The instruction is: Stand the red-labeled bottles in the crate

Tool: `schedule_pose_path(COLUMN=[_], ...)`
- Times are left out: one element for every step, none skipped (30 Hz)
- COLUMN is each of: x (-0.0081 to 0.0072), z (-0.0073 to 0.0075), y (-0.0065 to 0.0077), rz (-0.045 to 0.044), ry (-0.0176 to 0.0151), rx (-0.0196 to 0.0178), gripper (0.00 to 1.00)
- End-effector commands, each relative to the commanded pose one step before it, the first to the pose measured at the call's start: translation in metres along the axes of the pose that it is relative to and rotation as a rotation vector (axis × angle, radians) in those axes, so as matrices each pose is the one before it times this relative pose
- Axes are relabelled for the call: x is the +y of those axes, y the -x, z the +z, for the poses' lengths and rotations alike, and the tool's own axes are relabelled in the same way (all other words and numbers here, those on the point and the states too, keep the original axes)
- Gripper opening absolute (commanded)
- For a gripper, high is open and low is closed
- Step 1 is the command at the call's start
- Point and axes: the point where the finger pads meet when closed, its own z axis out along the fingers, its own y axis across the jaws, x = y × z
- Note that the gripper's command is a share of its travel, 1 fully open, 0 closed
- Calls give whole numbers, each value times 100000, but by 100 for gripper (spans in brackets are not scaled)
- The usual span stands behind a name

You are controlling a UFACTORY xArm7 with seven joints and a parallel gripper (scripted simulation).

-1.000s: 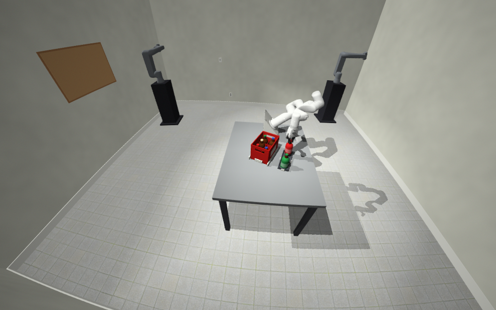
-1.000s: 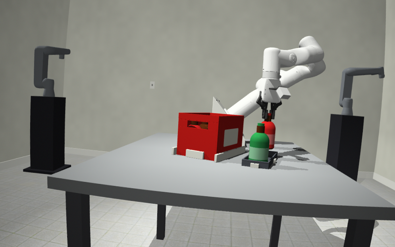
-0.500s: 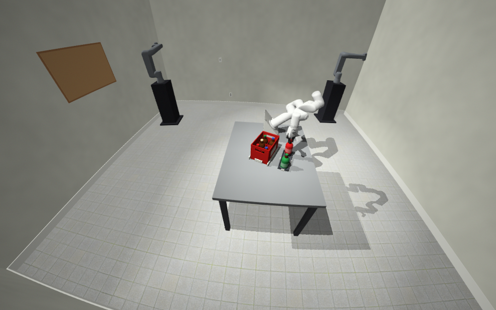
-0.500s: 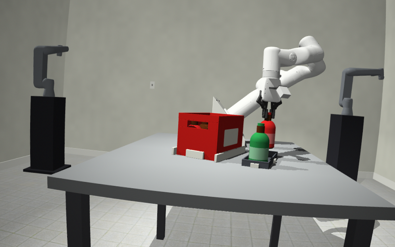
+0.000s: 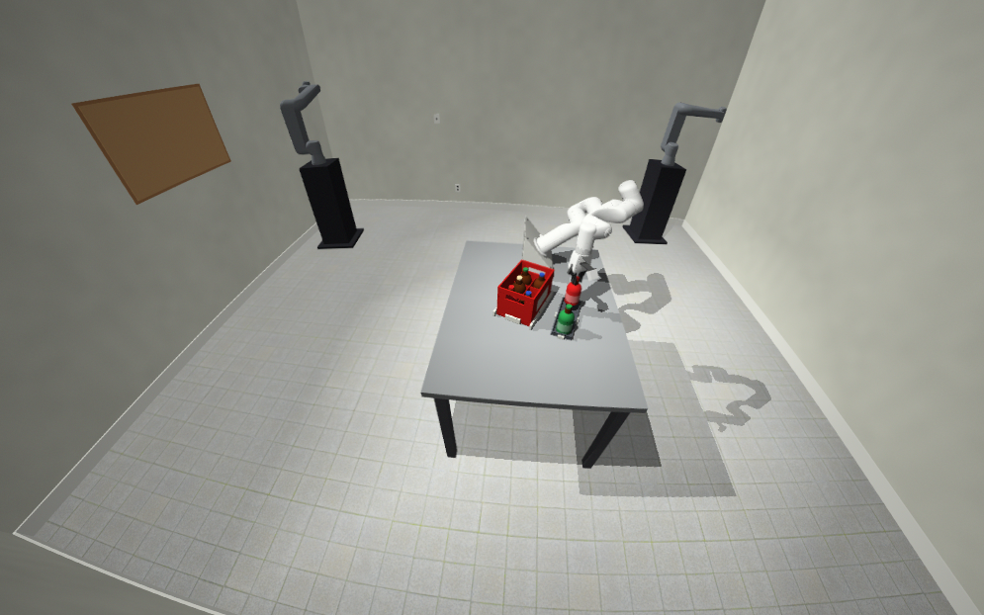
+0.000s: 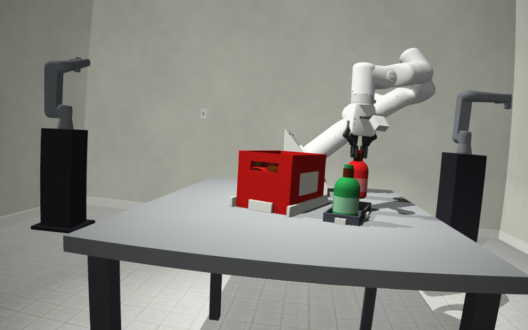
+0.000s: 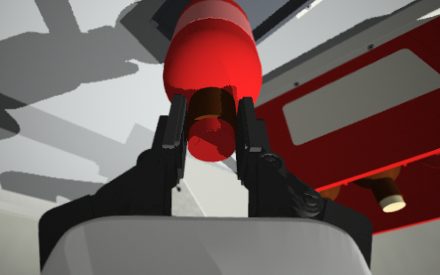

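My gripper (image 7: 212, 113) is shut on the brown neck of the red-labeled bottle (image 7: 212, 58), just below its red cap. The bottle hangs upright, lifted above the dark tray (image 6: 346, 215), and it also shows in the exterior view (image 6: 360, 176) and in the top view (image 5: 574, 292). A green-labeled bottle (image 6: 346, 191) stands upright at the near end of the tray. The red crate (image 6: 280, 180) stands to the left of the tray and holds several brown bottles (image 5: 527, 287). In the wrist view the crate (image 7: 366, 115) lies to the right of the held bottle.
The crate and tray sit on a grey table (image 6: 282, 237), toward its far end. Two grey camera arms on black pedestals (image 6: 62, 176) (image 6: 460, 192) stand on the floor beside the table. A small white wedge (image 6: 291, 141) stands behind the crate.
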Motion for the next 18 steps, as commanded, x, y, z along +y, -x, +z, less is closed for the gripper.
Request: schedule_pose_path(x=[96,0,0,0,0,0,0,0,0,0,0,1,1,0,0,0,1,1], z=[-247,-36,-42,-47,-53,-59,-64,-72,-78,-84,-89,-94,-100,0,0,-107,-111,-114], y=[-72,0,0,0,0,0,0,0,-1,0,0,0,0,0,0,-1,0,0], rz=[42,0,0,0,0,0,0,0,0,0,0,1,0,0,0,-1,0,0], ry=[277,0,0,0,0,1,1,0,-1,0,0,1,0,0,0,-1,0,1], rx=[337,0,0,0,0,0,-1,0,1,0,0,-1,0,0,0,1,0,-1], gripper=[0,0,0,0,0,0,0,0,0,0,0,0,0,0,0,0,0,0])
